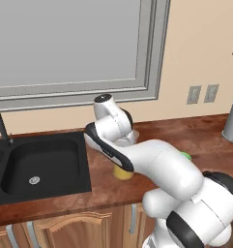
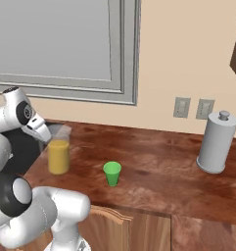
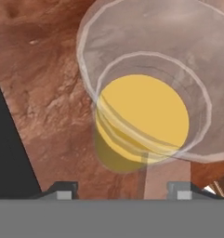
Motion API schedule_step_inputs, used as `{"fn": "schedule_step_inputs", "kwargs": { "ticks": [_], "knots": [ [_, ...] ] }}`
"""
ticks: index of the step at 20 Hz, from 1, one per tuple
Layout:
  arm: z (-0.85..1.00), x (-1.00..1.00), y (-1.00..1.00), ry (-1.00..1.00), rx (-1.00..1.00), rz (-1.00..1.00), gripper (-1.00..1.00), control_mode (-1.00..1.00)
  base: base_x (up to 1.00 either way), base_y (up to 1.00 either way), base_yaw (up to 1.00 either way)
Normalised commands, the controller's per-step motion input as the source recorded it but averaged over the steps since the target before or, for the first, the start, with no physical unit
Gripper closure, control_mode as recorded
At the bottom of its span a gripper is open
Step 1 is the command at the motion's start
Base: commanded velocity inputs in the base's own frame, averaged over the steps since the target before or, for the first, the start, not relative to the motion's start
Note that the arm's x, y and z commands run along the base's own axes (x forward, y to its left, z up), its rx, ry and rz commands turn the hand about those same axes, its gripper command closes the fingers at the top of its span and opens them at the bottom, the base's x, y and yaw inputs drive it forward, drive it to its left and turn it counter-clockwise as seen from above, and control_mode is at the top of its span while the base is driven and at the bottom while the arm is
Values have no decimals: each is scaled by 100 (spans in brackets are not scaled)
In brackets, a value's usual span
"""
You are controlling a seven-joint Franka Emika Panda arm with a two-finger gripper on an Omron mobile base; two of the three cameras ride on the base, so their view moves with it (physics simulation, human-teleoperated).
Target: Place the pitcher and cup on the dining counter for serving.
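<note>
The pitcher (image 2: pixel 58 153), a clear cylinder with orange liquid, stands on the wooden sink counter (image 2: pixel 153 166) just right of the sink. In the left base view my arm hides most of the pitcher (image 1: pixel 121 172). My gripper (image 2: pixel 43 136) hangs at its rim on the sink side. The hand view looks down into the pitcher (image 3: pixel 146 111), with my gripper (image 3: pixel 120 191) at its near wall and the finger tips (image 3: pixel 62 190) wide apart, touching nothing that I can see. The small green cup (image 2: pixel 112 173) stands upright to the pitcher's right, and its rim peeks past my arm (image 1: pixel 186 156). The dining counter is out of view.
A black sink (image 1: pixel 40 167) lies left of the pitcher, with a dark faucet (image 1: pixel 1 127) behind it. A tall grey canister (image 2: pixel 216 143) stands at the counter's right end near the wall outlets (image 2: pixel 181 107). A window (image 1: pixel 65 43) fills the wall behind.
</note>
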Motion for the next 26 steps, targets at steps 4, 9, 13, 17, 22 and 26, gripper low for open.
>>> {"fn": "schedule_step_inputs", "kwargs": {
  "ticks": [4, 9, 13, 17, 22, 26],
  "knots": [
    [-20, 0, -28, -1, 0, 0, 100, -100, 0, 0, 0],
    [-3, 0, -1, -2, 0, 0, 100, -100, 0, 0, 0],
    [0, -25, -12, -13, 0, 0, 100, -100, 0, 0, 0],
    [7, -61, -10, -29, -1, 3, 100, -100, 0, 0, 0],
    [37, -91, -1, -44, -5, 5, 100, -100, 0, 0, 0],
    [49, -92, -3, -54, -8, 6, 100, -100, 0, 0, 0]
  ]
}}
